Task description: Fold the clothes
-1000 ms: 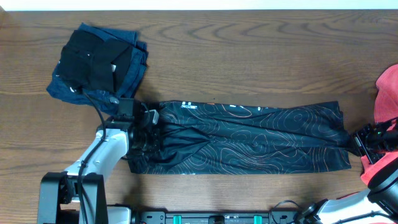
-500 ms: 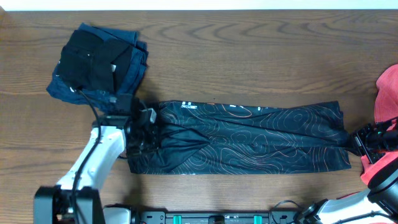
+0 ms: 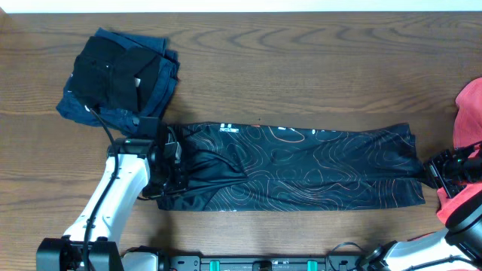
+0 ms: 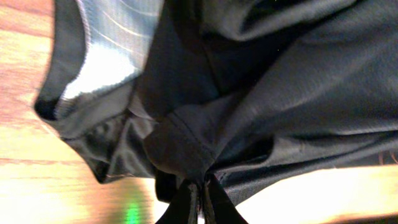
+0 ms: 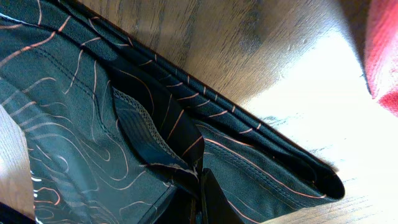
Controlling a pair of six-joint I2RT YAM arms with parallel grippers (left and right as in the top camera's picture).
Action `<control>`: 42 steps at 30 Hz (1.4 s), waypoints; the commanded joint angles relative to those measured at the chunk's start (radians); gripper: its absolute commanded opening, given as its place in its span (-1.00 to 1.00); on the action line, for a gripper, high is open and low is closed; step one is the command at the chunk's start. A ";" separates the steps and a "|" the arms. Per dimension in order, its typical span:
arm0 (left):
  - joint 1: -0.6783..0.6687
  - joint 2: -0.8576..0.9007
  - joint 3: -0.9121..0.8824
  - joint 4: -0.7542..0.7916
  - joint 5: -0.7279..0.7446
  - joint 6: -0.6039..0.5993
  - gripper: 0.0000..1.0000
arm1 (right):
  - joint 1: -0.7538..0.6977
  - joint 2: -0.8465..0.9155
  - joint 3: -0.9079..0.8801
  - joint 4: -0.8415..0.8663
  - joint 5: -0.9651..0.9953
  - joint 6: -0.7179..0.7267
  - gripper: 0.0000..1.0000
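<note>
Leftward and a little toward the front edge is where the left end effector has gone in the last second. It has pulled its end of the black sports shirt, made of thin shiny cloth with orange-white wavy lines, along with it. The cloth now lies flatter and more stretched than it did before. The right end effector has stayed where it was.

The shirt lies on the brown wooden desk as one long band. Its long line runs from left to right, side to side in front of the robot.

Both end effectors are closed tight on the shirt. The left wrist view shows the left one pinching a bunched fold at the left end. The right wrist view shows the right one pinching the hem at the right end.

So most of the shirt lies to the right of the left end effector and to the left of the right one. Each arm is at its own end, and neither is nearer to the middle.

It looks as if the next fold must carry one end along that long line toward the other end.

A stack of folded navy and black clothes sits just behind the left arm. A coral-red cloth garment lies by the right arm.
</note>
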 commanded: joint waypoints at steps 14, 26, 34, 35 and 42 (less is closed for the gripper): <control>0.000 -0.003 -0.015 0.039 -0.064 -0.017 -0.37 | -0.006 0.007 0.016 -0.043 0.052 -0.008 -0.75; 0.000 -0.003 0.030 0.082 0.035 -0.016 -0.07 | -0.008 -0.037 0.129 0.001 -0.058 -0.041 -0.29; -0.001 -0.003 0.048 0.181 0.106 -0.017 0.02 | -0.002 -0.151 0.246 -0.003 -0.019 0.026 -0.32; -0.002 -0.003 0.047 0.191 0.105 -0.016 0.03 | 0.006 -0.153 0.246 -0.008 -0.039 0.024 -0.38; -0.015 0.056 -0.019 0.297 0.105 -0.016 0.10 | 0.139 -0.152 0.243 -0.049 -0.055 -0.082 -0.29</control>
